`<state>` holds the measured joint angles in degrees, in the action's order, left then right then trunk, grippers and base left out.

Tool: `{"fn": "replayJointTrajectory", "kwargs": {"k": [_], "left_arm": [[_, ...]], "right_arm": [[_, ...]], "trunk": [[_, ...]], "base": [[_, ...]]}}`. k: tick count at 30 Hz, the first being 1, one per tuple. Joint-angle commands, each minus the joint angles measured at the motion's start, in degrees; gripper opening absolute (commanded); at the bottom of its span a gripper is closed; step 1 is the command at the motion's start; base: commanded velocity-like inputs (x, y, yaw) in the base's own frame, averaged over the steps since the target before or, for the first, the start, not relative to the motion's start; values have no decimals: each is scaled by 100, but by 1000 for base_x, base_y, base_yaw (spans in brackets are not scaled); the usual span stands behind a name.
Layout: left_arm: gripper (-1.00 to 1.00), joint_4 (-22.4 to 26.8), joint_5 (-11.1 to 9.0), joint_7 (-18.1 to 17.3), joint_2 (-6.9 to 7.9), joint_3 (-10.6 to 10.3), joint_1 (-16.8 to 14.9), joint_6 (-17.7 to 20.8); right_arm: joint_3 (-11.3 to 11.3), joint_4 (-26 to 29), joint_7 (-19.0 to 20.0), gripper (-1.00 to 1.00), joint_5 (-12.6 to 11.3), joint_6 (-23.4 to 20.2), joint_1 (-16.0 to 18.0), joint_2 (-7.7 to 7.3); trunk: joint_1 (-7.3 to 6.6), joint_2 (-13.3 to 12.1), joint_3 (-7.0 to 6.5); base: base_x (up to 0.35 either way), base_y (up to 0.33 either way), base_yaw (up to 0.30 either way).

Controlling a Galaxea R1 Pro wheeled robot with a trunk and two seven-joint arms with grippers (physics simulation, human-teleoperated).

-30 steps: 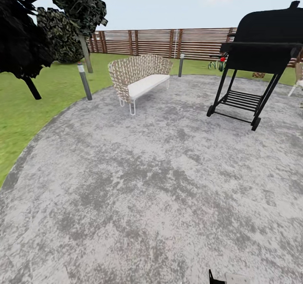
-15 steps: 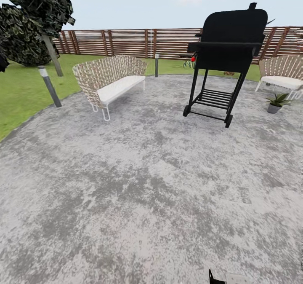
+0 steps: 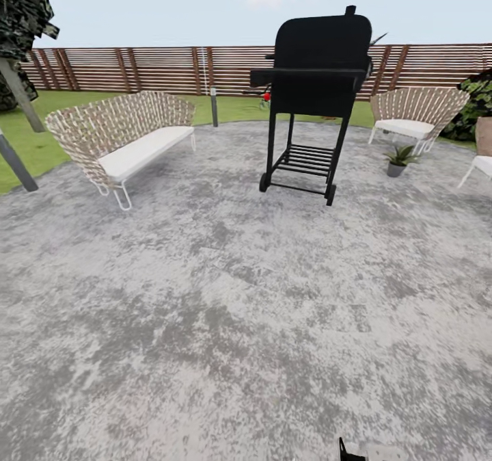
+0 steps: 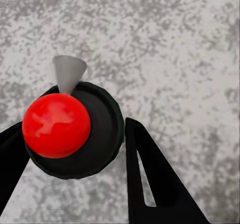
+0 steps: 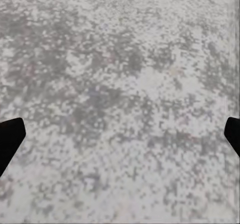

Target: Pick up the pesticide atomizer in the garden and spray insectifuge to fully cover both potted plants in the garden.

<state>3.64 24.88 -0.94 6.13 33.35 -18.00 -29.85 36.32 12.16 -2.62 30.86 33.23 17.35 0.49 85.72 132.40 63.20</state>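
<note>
In the left wrist view, the pesticide atomizer (image 4: 95, 134) is seen from above: a round dark body, a red spray head (image 4: 56, 125) and a pale nozzle cone. My left gripper (image 4: 75, 130) is shut on it, a black finger (image 4: 150, 179) pressed against each side, above the speckled patio. One potted plant (image 3: 399, 158), a green rosette in a small grey pot, stands on the patio at the right, beside a wicker chair. My right gripper (image 5: 120, 134) is open, its dark fingertips at the frame's edges, over bare patio.
A black wheeled grill (image 3: 311, 98) stands mid-patio ahead. A wicker bench (image 3: 123, 139) sits at the left and a wicker chair (image 3: 410, 115) at the right. A grey lamp post (image 3: 214, 107), the lawn and the slatted fence (image 3: 137, 68) lie behind.
The head camera has swung to the right, so bench and grill slid left in the picture. The potted plant and right-hand chair have come further into view.
</note>
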Motion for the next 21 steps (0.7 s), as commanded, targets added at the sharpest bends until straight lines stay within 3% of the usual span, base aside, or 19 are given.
{"fn": "replayJointTrajectory", "kwargs": {"k": [1,10,21], "left_arm": [[-100,-3,43,-10,2,49,-2,-21],[-100,-3,36,-11,2,49,-2,-21],[-100,-3,34,-11,2,49,-2,-29]], "right_arm": [[28,-4,-28,100,60,12,5,3],[27,-4,-28,100,63,10,4,3],[25,-4,-28,100,69,9,5,3]], "trunk": [[2,1,4],[2,1,4],[2,1,4]], "base": [[302,-189,-300],[311,-148,-300],[338,-9,-300]]}}
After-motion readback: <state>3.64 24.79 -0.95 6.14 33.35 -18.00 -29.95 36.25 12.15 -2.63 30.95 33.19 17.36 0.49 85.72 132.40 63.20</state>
